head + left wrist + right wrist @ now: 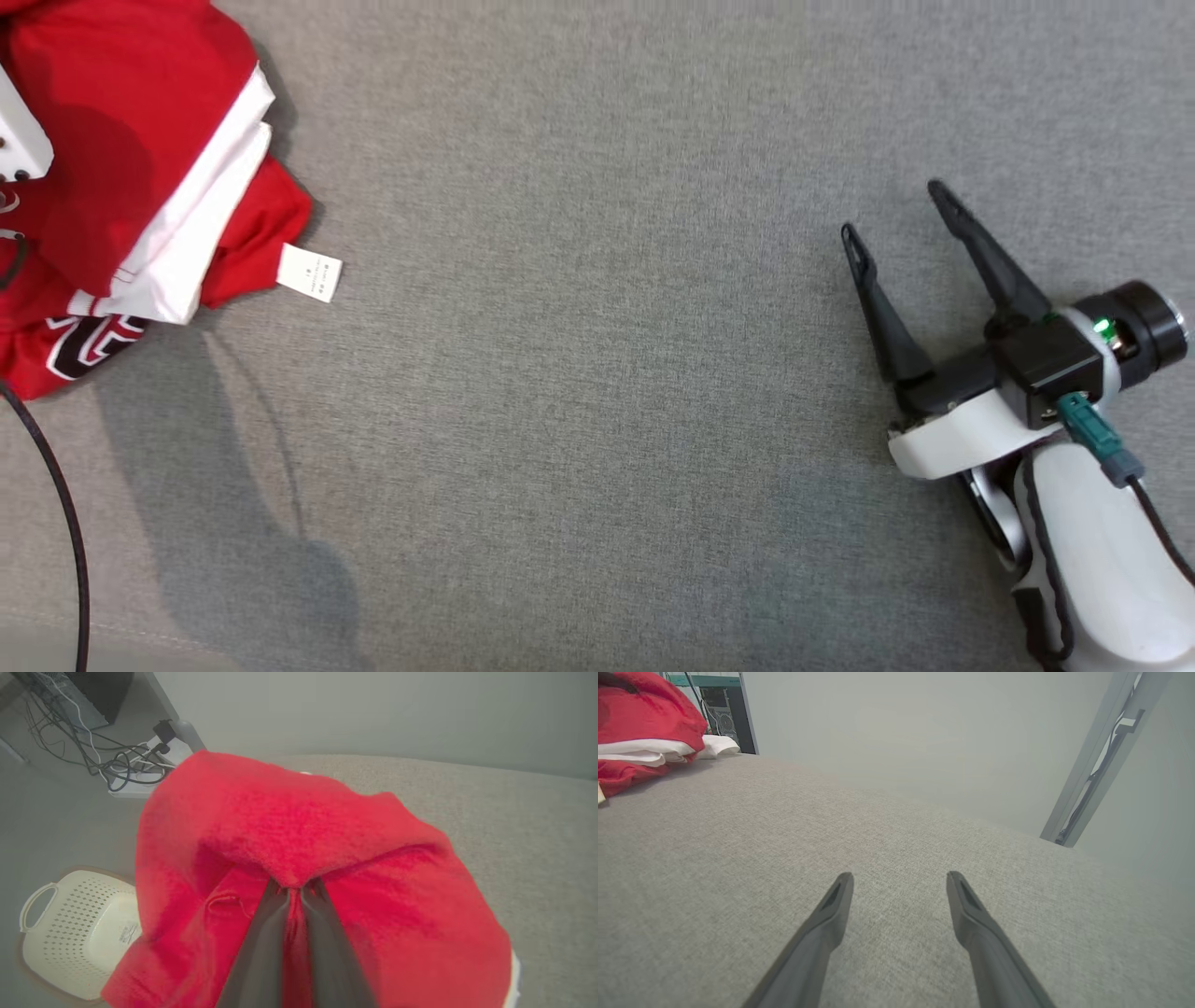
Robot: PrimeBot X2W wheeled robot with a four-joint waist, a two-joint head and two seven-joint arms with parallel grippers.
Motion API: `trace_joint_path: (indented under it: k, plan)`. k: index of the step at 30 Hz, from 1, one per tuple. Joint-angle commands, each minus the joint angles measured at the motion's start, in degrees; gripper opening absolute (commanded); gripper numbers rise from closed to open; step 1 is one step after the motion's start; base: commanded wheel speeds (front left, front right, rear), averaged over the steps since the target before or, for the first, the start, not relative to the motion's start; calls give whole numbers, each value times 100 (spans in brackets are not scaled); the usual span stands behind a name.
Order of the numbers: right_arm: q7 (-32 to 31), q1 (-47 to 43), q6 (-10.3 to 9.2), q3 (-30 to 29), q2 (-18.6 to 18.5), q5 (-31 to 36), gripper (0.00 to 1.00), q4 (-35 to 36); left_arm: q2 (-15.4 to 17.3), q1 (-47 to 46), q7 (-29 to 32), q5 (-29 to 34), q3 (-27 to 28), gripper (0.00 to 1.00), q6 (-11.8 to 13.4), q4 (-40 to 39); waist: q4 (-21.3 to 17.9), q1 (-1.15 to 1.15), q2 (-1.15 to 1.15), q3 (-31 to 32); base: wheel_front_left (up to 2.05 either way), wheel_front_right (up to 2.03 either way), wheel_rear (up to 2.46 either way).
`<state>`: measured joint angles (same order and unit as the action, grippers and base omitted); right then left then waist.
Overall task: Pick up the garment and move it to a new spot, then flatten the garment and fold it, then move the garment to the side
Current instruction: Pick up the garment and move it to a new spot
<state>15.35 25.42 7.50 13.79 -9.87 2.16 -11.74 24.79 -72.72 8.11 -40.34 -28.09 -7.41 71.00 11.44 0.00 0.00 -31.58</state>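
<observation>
- The red jersey (112, 121) with white trim lies bunched at the far left corner of the grey cloth-covered counter (597, 373). Its white care label (310, 273) sticks out to the right onto the bare cloth.
- The left pincer (293, 887) is pressed together on a raised fold of the red fabric. In the left wrist view the cloth tents up and drapes around both fingers, so I read this as a pinch on 1 ridge of the jersey.
- The right pincer (892, 210) hovers well apart at the right of the counter, its 2 fingers spread wide and holding nothing. The right wrist view shows bare grey cloth between them.
- The step in hand, as I judge it, is the first: picking the jersey up to carry it to a new spot. The grip is made, but the lift is not yet done.
- The next move calls for raising the left arm until the whole bundle, label included, clears the counter. The arm should then carry it right toward the open middle, where both arms can reach it for flattening.
- The risk is that the pinch holds only 1 layer. The jersey could then unfurl and drag, or slip off the left edge toward the white perforated basket (70, 924) on the floor.
</observation>
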Motion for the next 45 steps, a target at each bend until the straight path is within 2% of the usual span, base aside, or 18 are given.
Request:
trace_joint_path:
  k: [1, 5, 11, 15, 23, 32, 39, 45]
  plan:
    - [-28, -191, -2, 19, 4, -9, 100, -139, 26, 78, -198, 25, -36, 0, -1, -62, 59, 0, 0, 326, 0, 0, 0]
    - [-18, -261, -2, -16, 85, -67, 100, -208, 53, 183, -696, 61, -132, 0, -3, -206, 123, 0, 0, 758, 0, 0, 0]
    - [-18, -477, -2, -121, 184, -108, 100, -321, 50, 310, -1818, 123, -209, 0, -4, -455, 235, 0, 0, 1384, 0, 0, 0]
    - [-18, -564, -2, -203, 295, -144, 100, -335, 78, 418, -2159, 63, -236, 0, -5, -658, 263, 0, 0, 1747, 0, 0, 0]
    - [-18, -711, -2, -510, 464, -333, 100, -258, 67, 775, -2329, 103, -295, 0, -5, -1371, 255, 0, 0, 2313, 0, 0, 0]
    - [-18, -1006, -2, -886, 499, -311, 100, -161, -220, 1939, -2327, 406, 257, 0, 144, -3338, 105, 0, 0, 2921, 0, 0, 0]
    - [-18, -1169, -2, -1065, 464, -272, 100, -37, -558, 2915, -2325, 503, 340, 0, 289, -4565, -253, 0, 0, 3126, 0, 0, 0]
    - [-18, -1205, -2, -1121, 446, -270, 100, 15, -866, 3364, -2320, 595, 122, 0, 442, -5123, -762, 0, 0, 3120, 0, 0, 0]
